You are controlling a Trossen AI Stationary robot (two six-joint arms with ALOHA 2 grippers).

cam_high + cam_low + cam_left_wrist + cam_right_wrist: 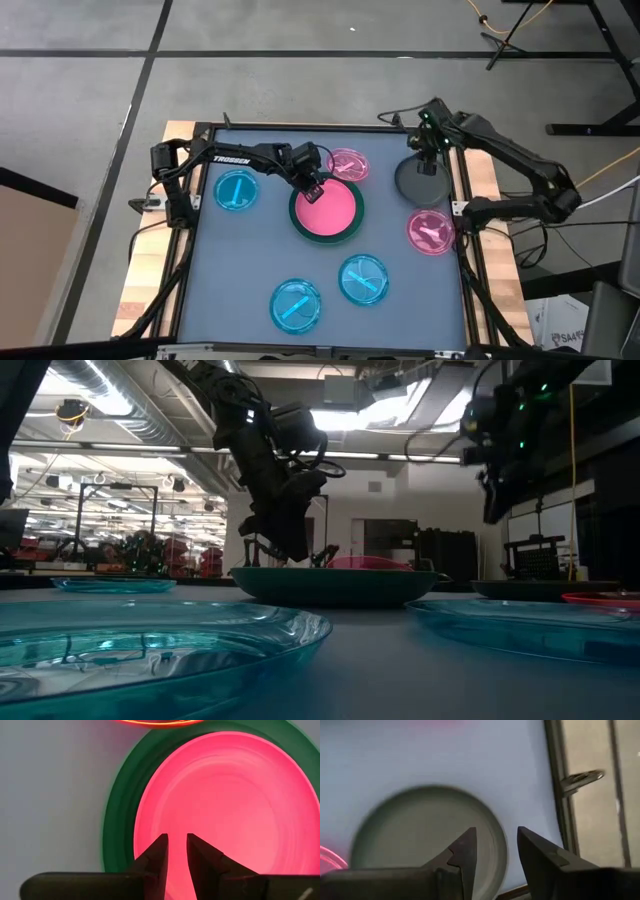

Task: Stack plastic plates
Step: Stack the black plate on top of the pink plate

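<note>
The left gripper (312,188) is over the far-left edge of the pink plate (327,208). Its two fingers are a little apart and hold nothing. The pink plate sits inside the big green plate (296,222) in the middle of the table (250,260).

The right gripper (424,160) hangs above the grey plate (420,182) near the far right side. Its fingers are open, and the plate's edge shows below the gap between them.

A see-through pink plate (349,164) lies just behind the green one. Another see-through pink plate (431,231) is by the right edge. Three blue plates lie around: one on the left (237,189), and two at the front (296,305) (363,279).

White letters on the left arm (232,160) read TROSSEN.

The table top is smooth and grey-blue, with a black frame and wood beside it. The floor is grey concrete with dark lines. In the low view, the room behind has bright ceiling lights (350,418) and shelves far off.
</note>
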